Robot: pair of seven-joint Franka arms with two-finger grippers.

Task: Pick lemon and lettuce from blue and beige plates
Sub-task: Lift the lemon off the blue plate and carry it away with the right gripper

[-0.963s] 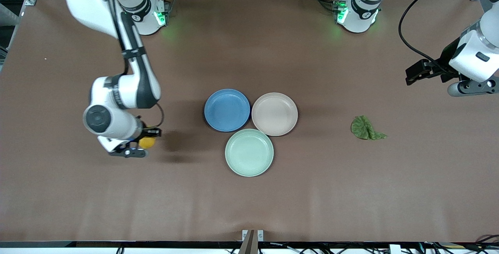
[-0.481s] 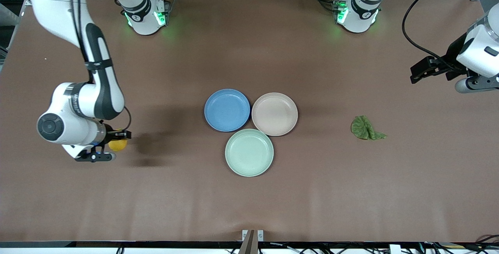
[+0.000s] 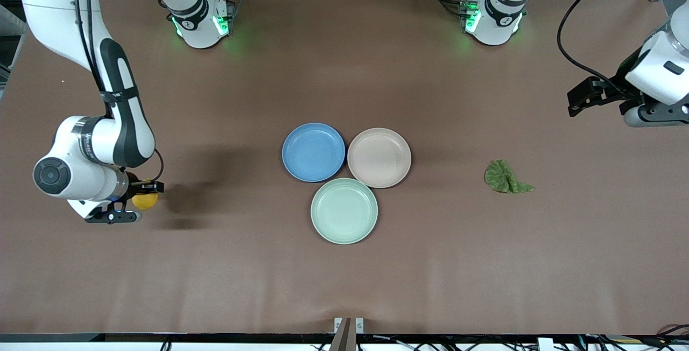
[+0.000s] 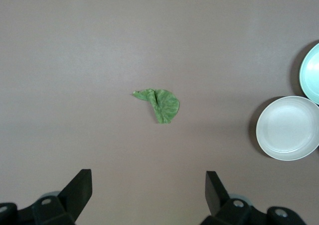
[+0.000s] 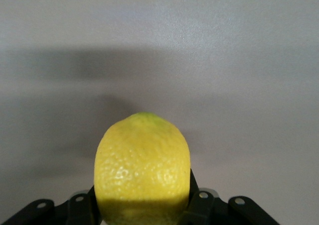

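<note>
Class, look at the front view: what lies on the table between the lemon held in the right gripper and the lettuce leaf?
In the front view, three empty plates lie between the lemon and the lettuce: blue plate, beige plate, green plate. The remainder is bare table.

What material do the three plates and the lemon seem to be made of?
Blue plate, beige plate and green plate: probably matte plastic or a fibre composite, given the even colour without glare. Lemon, held in the right gripper: pitted, slightly glossy peel; real or imitation cannot be told.
</note>
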